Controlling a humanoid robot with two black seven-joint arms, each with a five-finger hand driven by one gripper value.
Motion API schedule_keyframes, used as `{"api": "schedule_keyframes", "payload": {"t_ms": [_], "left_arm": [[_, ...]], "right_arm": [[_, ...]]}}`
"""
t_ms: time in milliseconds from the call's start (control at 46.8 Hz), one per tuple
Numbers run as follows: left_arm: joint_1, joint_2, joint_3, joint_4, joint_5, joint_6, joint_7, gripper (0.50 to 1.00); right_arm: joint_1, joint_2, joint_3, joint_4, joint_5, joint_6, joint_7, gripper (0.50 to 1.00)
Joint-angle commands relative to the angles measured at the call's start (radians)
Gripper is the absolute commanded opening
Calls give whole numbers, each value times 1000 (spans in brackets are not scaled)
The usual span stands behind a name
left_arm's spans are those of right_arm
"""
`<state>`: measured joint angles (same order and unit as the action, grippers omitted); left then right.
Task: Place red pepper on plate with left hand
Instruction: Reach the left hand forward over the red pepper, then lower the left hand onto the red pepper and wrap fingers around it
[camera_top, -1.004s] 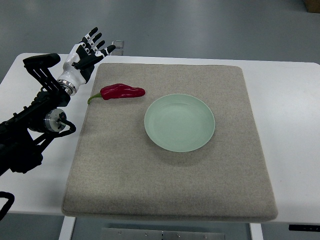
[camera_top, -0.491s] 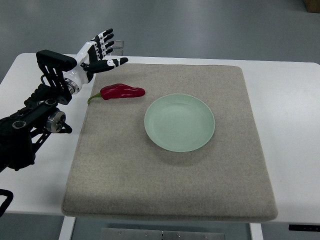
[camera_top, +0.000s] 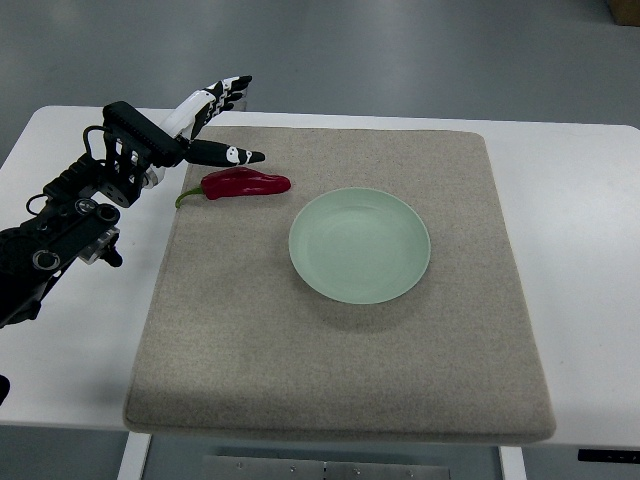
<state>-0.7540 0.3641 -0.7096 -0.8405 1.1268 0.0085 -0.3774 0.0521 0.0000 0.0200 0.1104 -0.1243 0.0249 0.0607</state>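
Observation:
A dark red pepper (camera_top: 244, 184) with a green stem lies on the grey mat (camera_top: 340, 330), left of a pale green plate (camera_top: 359, 245). The plate holds nothing. My left hand (camera_top: 222, 124) is open, its fingers spread, hovering just above and behind the pepper's stem end. Its thumb (camera_top: 228, 154) points right, a little above the pepper. It is not touching the pepper. The right arm is not in view.
The mat lies on a white table (camera_top: 580, 220). My left arm's black links (camera_top: 70, 220) extend over the table's left side. A small clear fixture sits at the table's back edge behind the hand.
My left hand has moved right and toward the pepper, turning so the thumb now reaches out over it. The pepper and plate have not moved.

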Motion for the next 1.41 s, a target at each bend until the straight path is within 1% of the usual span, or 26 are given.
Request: {"api": "schedule_keyframes", "payload": {"t_ms": [0,235,342,534,683,705,854,875,897,961,1004,1110,1196,1238,1324,1388], "left_arm": [[-8,9,19,6,89,1,0,981],[-15,18,19,6,248,1,2,984],[-16,24,21,6,307,1,14,981],[-16,26,21,6,324,1,55,973],[-28,29,30,6,341,-1,60,954],[-30,30,36,6,350,-1,60,941],[-41,30,47,7,409,-1,61,917],[-42,30,47,6,416,-1,61,900],[-42,30,47,6,422,-1,61,894],[-44,32,50,6,453,-5,61,891],[-47,32,52,6,481,-8,61,862],[-53,38,52,6,553,-13,61,857],[-62,38,52,7,565,-13,61,851],[-64,38,52,6,565,-13,61,831],[-65,36,52,6,567,-15,61,812],[-67,36,52,6,568,-15,61,784]], "right_arm": [[0,0,0,0,0,0,1,928],[0,0,0,0,0,0,-1,928],[0,0,0,0,0,0,1,928],[0,0,0,0,0,0,1,928],[0,0,0,0,0,1,1,928],[0,0,0,0,0,0,-1,928],[0,0,0,0,0,0,1,928],[0,0,0,0,0,1,1,928],[0,0,0,0,0,1,1,928],[2,0,0,0,0,1,1,928],[0,0,0,0,0,0,-1,928],[0,0,0,0,0,1,1,928],[0,0,-2,0,0,1,1,928],[0,0,0,0,0,0,-1,928],[0,0,0,0,0,1,1,928],[0,0,0,0,0,1,1,928]]}}
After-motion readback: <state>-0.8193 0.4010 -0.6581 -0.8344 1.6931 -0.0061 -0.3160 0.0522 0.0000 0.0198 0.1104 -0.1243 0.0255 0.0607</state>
